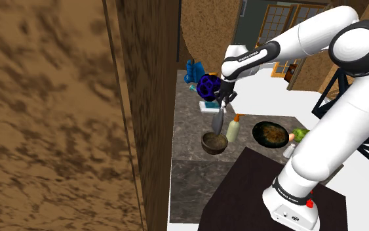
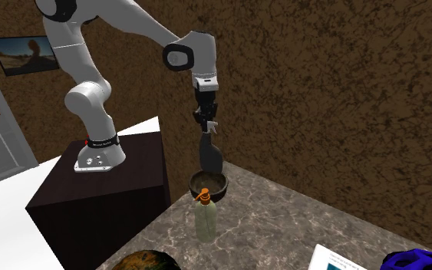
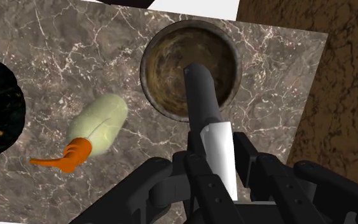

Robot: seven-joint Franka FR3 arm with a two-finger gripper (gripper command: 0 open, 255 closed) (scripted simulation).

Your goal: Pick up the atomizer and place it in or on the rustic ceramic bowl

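One off-centre release by the gripper [image 3: 220, 156], clamped on the atomizer [image 3: 201, 95], could topple it over the bowl [image 3: 147, 57] rim.

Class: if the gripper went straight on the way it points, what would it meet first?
Most likely the brown bowl: the gripper points down, and the dark grey atomizer it clasps hangs over the bowl's hollow, so its tip would touch there first.

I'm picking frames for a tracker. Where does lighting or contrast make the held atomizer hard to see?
Shoulder view: the grey atomizer has little contrast against the marble counter. Second exterior view: dim overall, it merges with the black gripper. Wrist view: evenly lit, its white band is bright above the bowl.
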